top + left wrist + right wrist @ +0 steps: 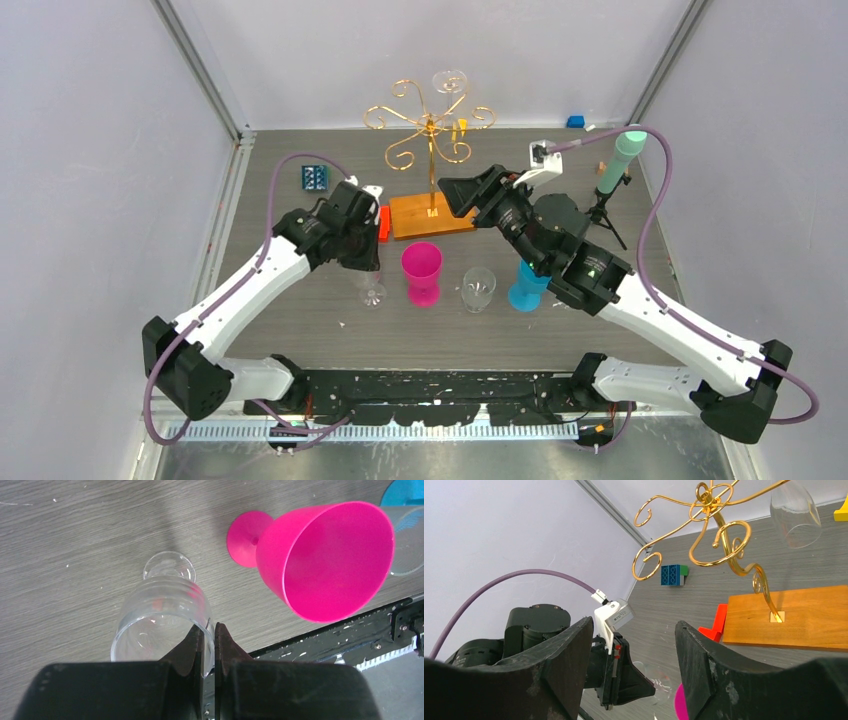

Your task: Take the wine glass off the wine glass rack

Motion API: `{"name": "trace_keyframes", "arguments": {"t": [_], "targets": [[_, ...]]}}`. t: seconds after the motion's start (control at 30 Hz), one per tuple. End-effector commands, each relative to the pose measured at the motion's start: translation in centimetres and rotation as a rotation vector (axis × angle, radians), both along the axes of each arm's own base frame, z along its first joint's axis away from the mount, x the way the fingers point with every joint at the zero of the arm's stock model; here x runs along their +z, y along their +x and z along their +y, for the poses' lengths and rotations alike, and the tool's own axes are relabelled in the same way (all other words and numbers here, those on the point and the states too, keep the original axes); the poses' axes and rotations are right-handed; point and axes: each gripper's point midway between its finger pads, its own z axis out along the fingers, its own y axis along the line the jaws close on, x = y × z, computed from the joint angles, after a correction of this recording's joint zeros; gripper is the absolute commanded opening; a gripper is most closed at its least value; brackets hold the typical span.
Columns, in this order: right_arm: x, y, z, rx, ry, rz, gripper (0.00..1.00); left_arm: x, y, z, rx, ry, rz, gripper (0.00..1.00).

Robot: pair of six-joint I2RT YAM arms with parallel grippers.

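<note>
- The left gripper (209,634) is pinching shut on the rim of a clear ribbed glass (160,625), one finger inside the bowl and one outside.
- That glass is standing with its mouth up and its foot toward the table, so its long axis is running vertically. It is sitting just to the left of a pink goblet (325,560).
- The right gripper (634,665) is holding its jaws wide apart with nothing between them. It is hovering by the right end of the wooden base (415,215) and facing the left arm across the table.
- The wine glass rack (430,130) is standing upright on that base, its gold pole rising into curled scroll arms.
- The wine glass (449,80) is hanging from a far scroll arm, well apart from both grippers (the right wrist view catches it best (796,515)). Its bowl is pointing down and its stem up, with the long axis close to vertical.
- Another clear glass (478,288) and a blue cup (525,288) are standing to the right of the goblet.
</note>
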Motion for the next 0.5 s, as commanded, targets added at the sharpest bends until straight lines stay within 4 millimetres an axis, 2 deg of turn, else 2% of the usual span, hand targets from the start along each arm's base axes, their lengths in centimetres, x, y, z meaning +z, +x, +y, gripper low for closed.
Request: {"name": "trace_keyframes", "arguments": {"t": [0.0,0.07,0.23,0.37,0.47], "targets": [[1.5,0.0,-1.3,-0.047,0.070,-0.013,0.66,1.7,1.9,-0.9,0.032,-0.047,-0.133,0.00],[1.4,0.0,-1.3,-0.047,0.070,-0.012,0.65,1.4,2.0,-1.0,0.028,-0.046,-0.136,0.00],[0.9,0.0,-1.6,-0.055,0.053,0.003,0.65,1.9,2.1,-1.6,0.016,-0.073,-0.142,0.17],[1.0,0.0,-1.8,-0.061,0.052,0.002,0.65,3.7,1.9,-1.9,0.002,-0.112,-0.176,0.36],[1.4,-0.2,-1.5,-0.037,0.042,-0.010,0.65,5.9,1.7,-2.0,-0.017,-0.150,-0.221,0.49]]}}
